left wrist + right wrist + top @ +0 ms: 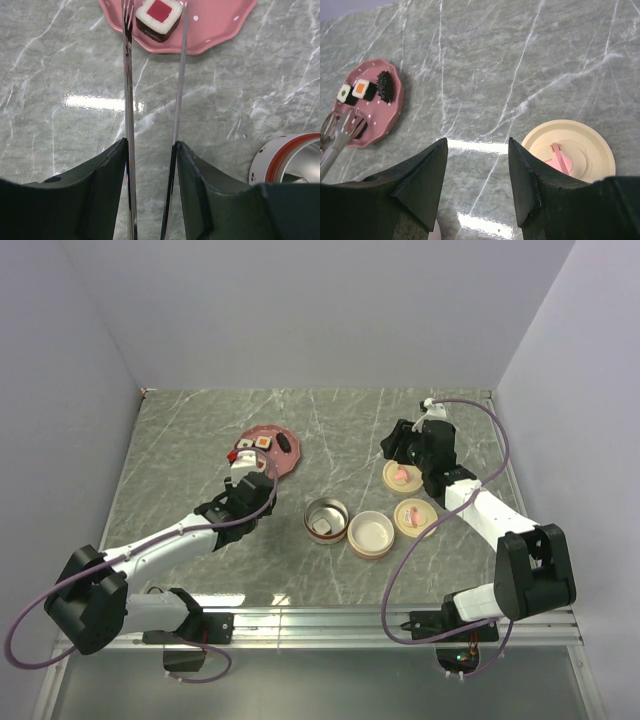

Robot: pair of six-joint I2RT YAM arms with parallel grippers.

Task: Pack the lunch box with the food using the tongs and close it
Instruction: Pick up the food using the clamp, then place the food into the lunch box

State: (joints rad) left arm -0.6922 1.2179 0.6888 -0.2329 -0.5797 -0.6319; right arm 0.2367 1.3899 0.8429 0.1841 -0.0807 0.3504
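On the marbled bench (pixel 350 430), the left tool (pixel 151 145) grips the tongs (pixel 128 100), whose tips straddle the red-topped sushi block (pixel 159 17) straight ahead.

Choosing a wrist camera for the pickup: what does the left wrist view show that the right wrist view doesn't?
Only the left wrist: the left gripper clamping the tongs, tips straddling a red-topped piece, and a steel container's rim. Only the right wrist: the open right gripper, three other pieces, a cream lid. Both: the pink plate and tongs.
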